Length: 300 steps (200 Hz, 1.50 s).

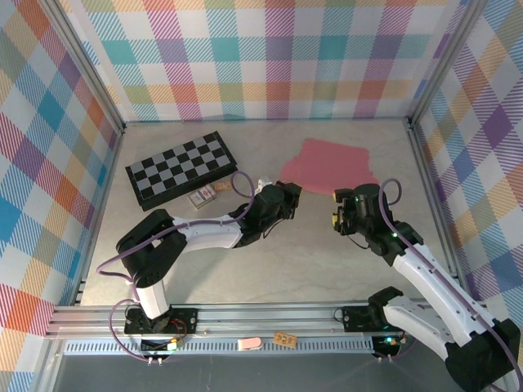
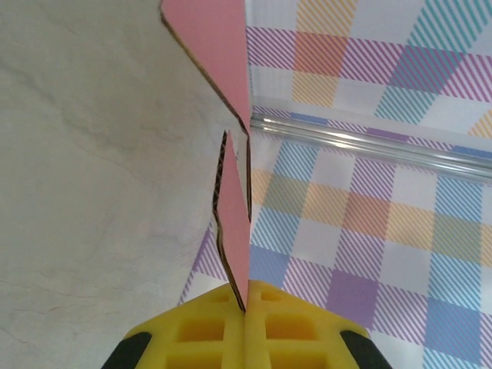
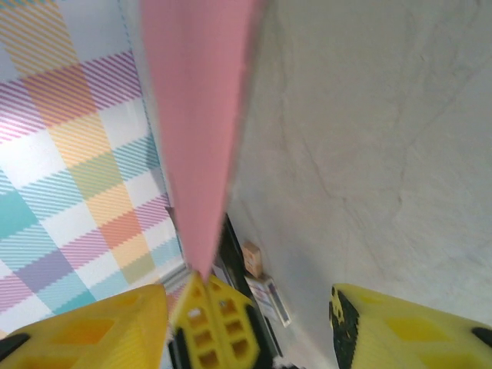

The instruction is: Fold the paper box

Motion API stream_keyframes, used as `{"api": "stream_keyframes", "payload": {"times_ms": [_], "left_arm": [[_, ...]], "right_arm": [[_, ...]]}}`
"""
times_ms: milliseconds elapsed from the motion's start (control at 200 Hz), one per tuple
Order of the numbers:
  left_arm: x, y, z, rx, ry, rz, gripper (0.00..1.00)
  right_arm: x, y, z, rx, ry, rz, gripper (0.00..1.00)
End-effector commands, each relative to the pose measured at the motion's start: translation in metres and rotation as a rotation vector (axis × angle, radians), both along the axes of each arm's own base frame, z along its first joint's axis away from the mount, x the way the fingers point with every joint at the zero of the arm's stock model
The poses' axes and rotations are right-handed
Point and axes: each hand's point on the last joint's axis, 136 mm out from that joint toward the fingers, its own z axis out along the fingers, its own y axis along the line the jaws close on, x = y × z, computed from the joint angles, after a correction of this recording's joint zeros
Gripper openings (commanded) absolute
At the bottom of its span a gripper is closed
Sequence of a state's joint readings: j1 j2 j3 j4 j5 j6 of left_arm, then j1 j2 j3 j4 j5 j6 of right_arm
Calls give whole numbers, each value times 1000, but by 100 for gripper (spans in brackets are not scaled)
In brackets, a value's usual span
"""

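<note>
The paper box (image 1: 327, 166) is a flat pink die-cut sheet at the back right of the table, its near-left corner lifted. My left gripper (image 1: 292, 193) is shut on that corner. In the left wrist view the yellow fingers (image 2: 207, 338) are pressed together on the pink sheet's (image 2: 211, 46) thin edge, and the sheet stands edge-on with a slit in it. My right gripper (image 1: 335, 208) is at the sheet's near edge, open. In the right wrist view its yellow fingers (image 3: 84, 330) stand wide apart, holding nothing. Ahead of them the pink sheet (image 3: 200, 115) runs down to the left gripper's pinched tips.
A black-and-white checkered board (image 1: 181, 169) lies at the back left. A small box (image 1: 222, 187) and a card pack (image 1: 203, 198) sit just in front of it, close to the left arm. Plaid walls enclose the table on three sides.
</note>
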<state>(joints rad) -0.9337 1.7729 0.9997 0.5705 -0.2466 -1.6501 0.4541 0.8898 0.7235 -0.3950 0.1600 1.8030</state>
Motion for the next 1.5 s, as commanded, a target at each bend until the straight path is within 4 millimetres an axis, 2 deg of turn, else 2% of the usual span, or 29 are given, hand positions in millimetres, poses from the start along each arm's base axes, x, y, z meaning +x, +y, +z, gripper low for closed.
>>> {"api": "stream_keyframes", "payload": {"times_ms": [0, 225, 385, 555, 710, 845, 915, 995, 1045, 1065, 1110, 1145, 1175, 1245, 1320, 1340, 1390, 1495], "left_arm": [[-2, 0, 31, -36, -32, 26, 0], [-6, 0, 38, -19, -25, 23, 0], [-6, 4, 40, -13, -21, 44, 0], [-5, 0, 46, -9, -23, 35, 0], [-7, -5, 52, -11, -22, 26, 0], [-9, -8, 53, -10, -23, 20, 0], [-11, -7, 54, -11, -24, 18, 0], [-13, -7, 57, -9, -31, 8, 0], [-16, -8, 61, 12, -27, -19, 0], [-18, -7, 65, 34, -37, -35, 7], [-22, -5, 80, 89, -80, -71, 29], [-25, 1, 91, 156, -91, -94, 44], [-28, 8, 102, 219, -114, -111, 51], [-32, 32, 124, 373, -168, -139, 58], [-28, 60, 142, 499, -223, -157, 59], [-28, 70, 138, 561, -215, -171, 59], [-22, 90, 141, 634, -234, -190, 56], [-12, 112, 152, 766, -382, -265, 48]], "right_arm": [[24, 0, 23, 20, -86, -71, 56], [47, 10, 19, 21, -129, -67, 47], [46, 21, 12, 39, -79, -20, 46], [40, 18, 6, 39, -56, -27, 47], [48, 21, 9, 36, -75, -31, 45], [56, 27, 13, 35, -72, -19, 33], [56, 28, 12, 41, -43, -27, 21], [51, 23, 11, 14, 13, -43, 4], [48, 19, 13, -15, 41, -47, 0], [49, 18, 19, -23, 38, -46, 0], [49, 15, 31, -36, 29, -46, 0], [50, 12, 42, -46, 24, -45, 0], [50, 10, 52, -50, 26, -43, 0], [54, 5, 74, -33, 26, -23, 0], [56, 1, 95, 12, 65, 23, 0], [56, 0, 99, 19, 85, 38, 0], [57, 0, 110, 23, 119, 82, 0], [58, -2, 130, 5, 158, 136, 0]]}}
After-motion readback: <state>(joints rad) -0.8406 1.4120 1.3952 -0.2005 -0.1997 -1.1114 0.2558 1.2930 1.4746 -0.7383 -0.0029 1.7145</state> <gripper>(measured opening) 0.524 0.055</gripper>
